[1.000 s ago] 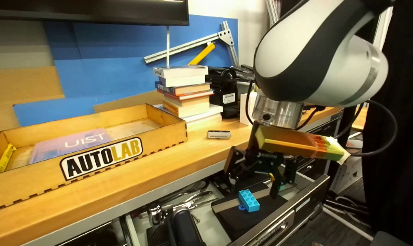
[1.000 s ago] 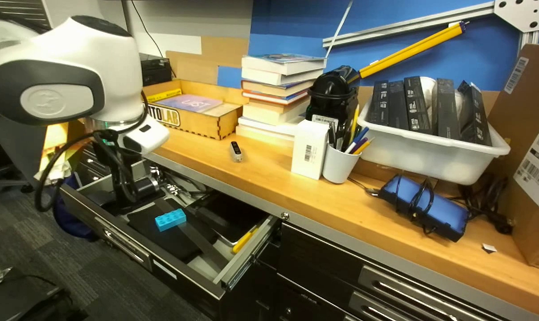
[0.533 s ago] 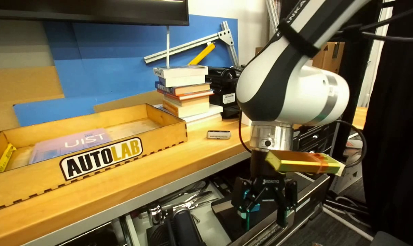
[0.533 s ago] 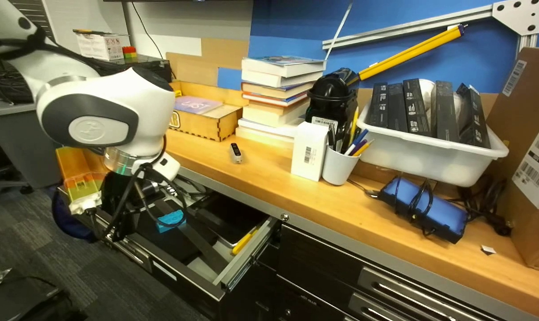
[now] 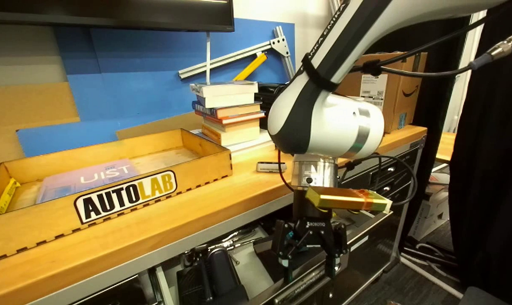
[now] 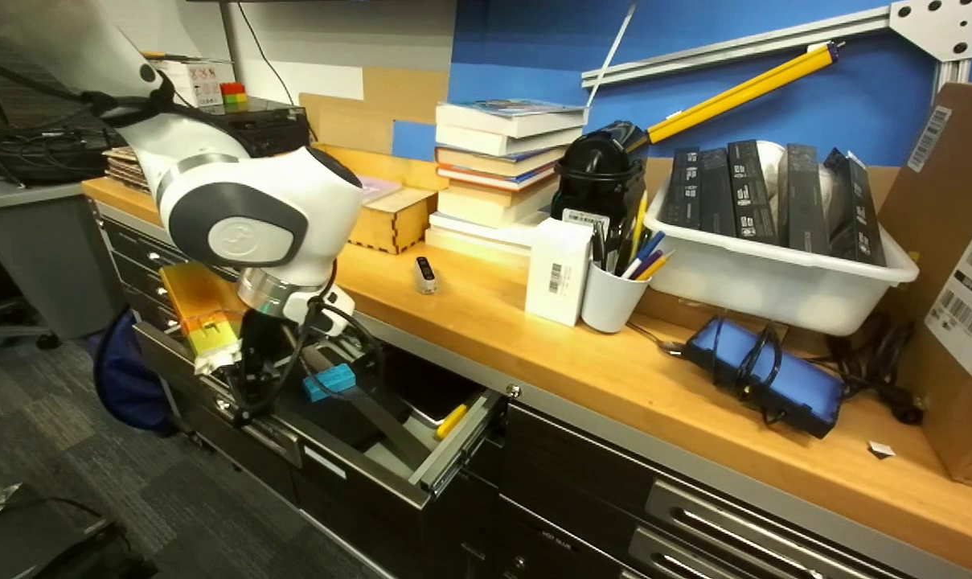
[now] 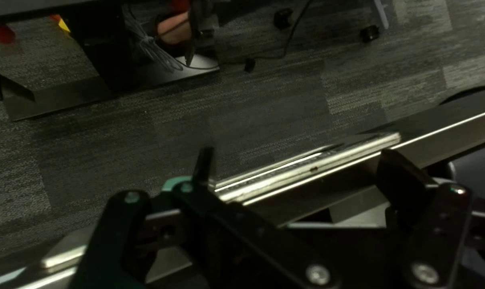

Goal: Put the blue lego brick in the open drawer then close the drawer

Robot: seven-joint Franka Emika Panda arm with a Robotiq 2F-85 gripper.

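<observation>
The blue lego brick lies inside the drawer on a dark flat item. In an exterior view the gripper hides it, and it is out of the wrist view. The drawer is partly open; its front also shows in an exterior view. My gripper is open and empty, pointing down at the drawer's front by the handle. In the wrist view the gripper has its fingers spread, with the handle and front edge running between them. I cannot tell whether the fingers touch the drawer front.
The wooden bench top overhangs the drawer. A wooden AUTOLAB tray, stacked books and a small grey oblong piece are on it. Metal tools and a black object lie in the drawer. An orange-yellow block is fixed to the wrist.
My arm lowered to the drawer's front and moved towards the bench. In the last half second the drawer slid partway in, with the brick riding in it. The gripper stays open.
</observation>
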